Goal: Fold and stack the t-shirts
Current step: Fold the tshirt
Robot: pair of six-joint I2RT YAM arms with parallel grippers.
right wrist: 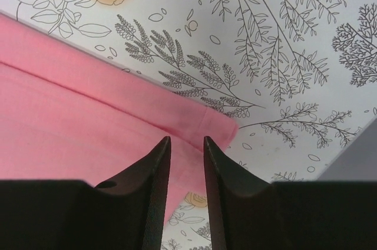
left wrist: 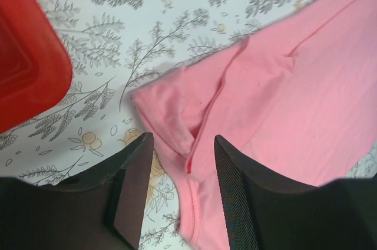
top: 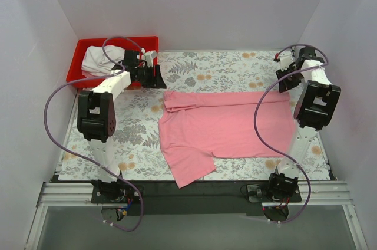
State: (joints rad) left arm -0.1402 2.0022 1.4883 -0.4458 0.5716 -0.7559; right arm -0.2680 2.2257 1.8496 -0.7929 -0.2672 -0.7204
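T-shirts, two. One pink t-shirt [top: 227,129] is lying spread on the floral desk [top: 224,64], its far edge turned over in a long fold and one sleeve trailing toward the near edge. One white t-shirt [top: 97,61] is sitting bunched inside the single red bin [top: 88,45] at the desk's far left corner. The left fingers [left wrist: 132,185] are still opening and well parted, hovering over the pink shirt's far left folded corner and grasping nothing. The right fingers [right wrist: 147,185] are standing narrowly parted and released, over the far right folded corner, with desk pattern showing through the gap.
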